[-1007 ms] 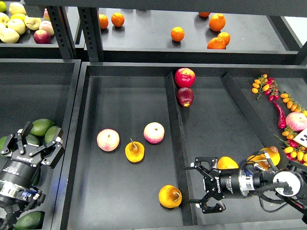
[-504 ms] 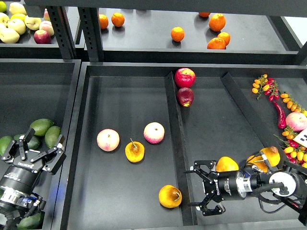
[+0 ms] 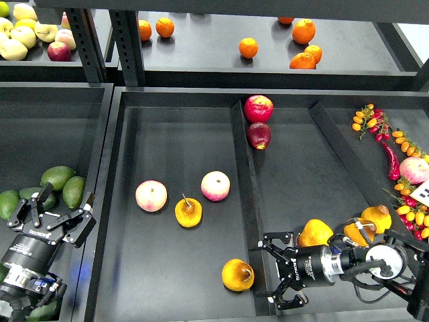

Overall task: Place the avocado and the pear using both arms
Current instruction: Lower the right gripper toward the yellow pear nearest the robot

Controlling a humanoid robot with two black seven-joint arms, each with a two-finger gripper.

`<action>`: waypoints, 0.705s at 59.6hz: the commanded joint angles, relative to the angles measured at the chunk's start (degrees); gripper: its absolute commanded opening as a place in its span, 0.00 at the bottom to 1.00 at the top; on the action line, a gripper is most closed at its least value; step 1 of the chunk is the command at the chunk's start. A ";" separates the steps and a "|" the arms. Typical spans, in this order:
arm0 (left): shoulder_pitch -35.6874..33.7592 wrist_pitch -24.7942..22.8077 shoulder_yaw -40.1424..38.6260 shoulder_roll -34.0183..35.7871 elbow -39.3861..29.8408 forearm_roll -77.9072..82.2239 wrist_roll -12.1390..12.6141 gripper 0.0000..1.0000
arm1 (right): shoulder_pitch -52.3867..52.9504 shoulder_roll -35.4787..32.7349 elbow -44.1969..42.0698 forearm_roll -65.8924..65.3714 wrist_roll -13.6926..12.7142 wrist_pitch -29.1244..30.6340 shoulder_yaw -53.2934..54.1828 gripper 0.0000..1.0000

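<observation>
While we look down over black metal bins, our left gripper hangs over the left-hand bin with its fingers spread wide and nothing between them. Just beyond it lies a cluster of green avocados; the avocado, the darkest one, sits half hidden behind the fingers, between two paler avocados. Our right gripper reaches in low from the right, fingers splayed wide and empty, pointing across the raised divider toward the pear. That pear lies on the floor of the middle bin, just left of the divider and close to the fingertips, apart from them. Farther up the same bin sit two pale pink apples and an orange stemmed pear. Two red apples rest against the divider's far end. Behind everything, a dark shelf carries oranges.
</observation>
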 commanded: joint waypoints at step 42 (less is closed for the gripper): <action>0.00 -0.01 0.00 0.00 0.08 0.00 0.00 0.99 | -0.19 4.25 -5.90 -1.64 0.00 -0.44 -0.09 0.94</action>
